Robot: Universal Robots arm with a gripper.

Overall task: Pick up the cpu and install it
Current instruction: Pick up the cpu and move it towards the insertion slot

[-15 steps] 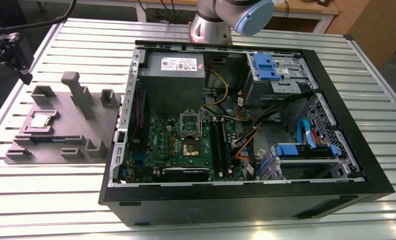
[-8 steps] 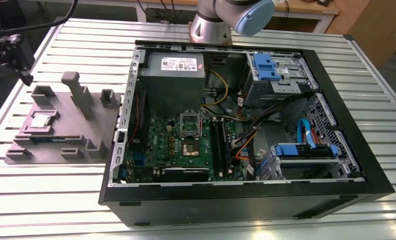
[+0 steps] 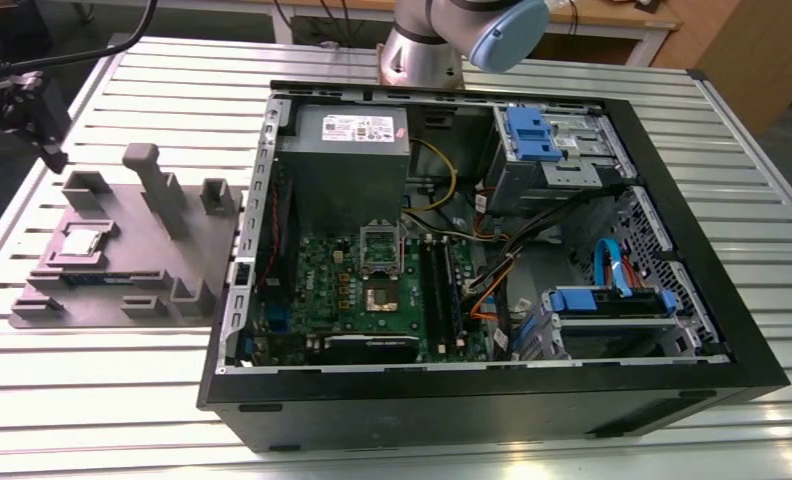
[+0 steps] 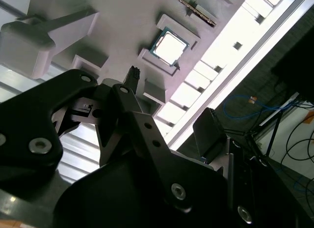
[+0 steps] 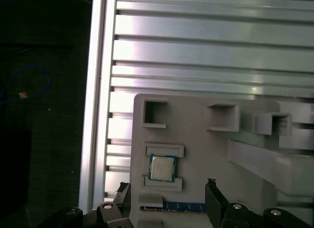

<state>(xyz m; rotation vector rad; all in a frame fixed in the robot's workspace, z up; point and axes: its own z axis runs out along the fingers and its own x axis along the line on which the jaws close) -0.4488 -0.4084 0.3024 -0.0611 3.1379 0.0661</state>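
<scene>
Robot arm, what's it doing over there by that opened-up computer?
The robot arm has its gripper open over the grey fixture, close to the cpu, holding nothing. The cpu lies flat in its pocket on the fixture, not picked up yet. The opened computer case sits beside the fixture on the slatted table.

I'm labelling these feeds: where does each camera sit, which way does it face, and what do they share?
Exterior view: high off the arm, looking down on table, case and fixture; the arm shows.
First wrist view: on the wrist, straight down at the cpu on the fixture; open jaws show.
Second wrist view: on the wrist, slanting past the jaws toward the cpu.
Shared: cpu and fixture.
</scene>
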